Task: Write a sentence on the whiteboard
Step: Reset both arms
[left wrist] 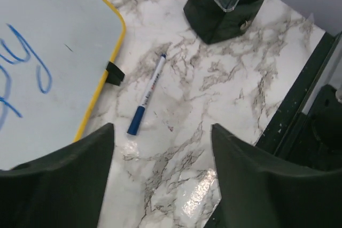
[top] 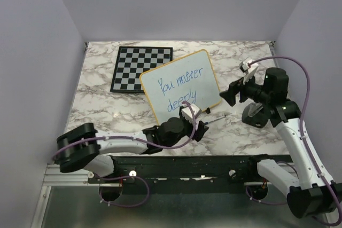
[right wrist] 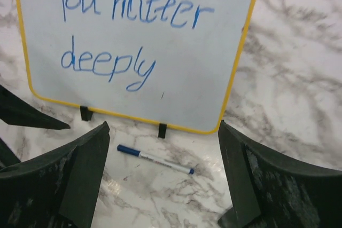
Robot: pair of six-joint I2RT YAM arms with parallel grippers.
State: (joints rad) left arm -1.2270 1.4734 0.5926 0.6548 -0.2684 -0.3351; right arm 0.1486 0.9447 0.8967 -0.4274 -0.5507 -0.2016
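Observation:
The whiteboard (top: 181, 85), white with a thin yellow-orange frame, rests on small black feet in the middle of the marble table. The sentence (top: 180, 90) in blue marker reads "You matter deeply" in two lines; it shows clearly in the right wrist view (right wrist: 128, 36). A blue-capped marker (left wrist: 147, 95) lies on the table just in front of the board's lower edge, also in the right wrist view (right wrist: 155, 159). My left gripper (left wrist: 163, 180) is open and empty above the table next to the marker. My right gripper (right wrist: 163, 180) is open and empty, facing the board and the marker.
A black-and-white chessboard (top: 141, 69) lies behind the whiteboard at the back left. A black object (left wrist: 227, 4) stands close beyond the marker. The table's black front rail (top: 187, 166) runs along the near edge. Grey walls enclose three sides.

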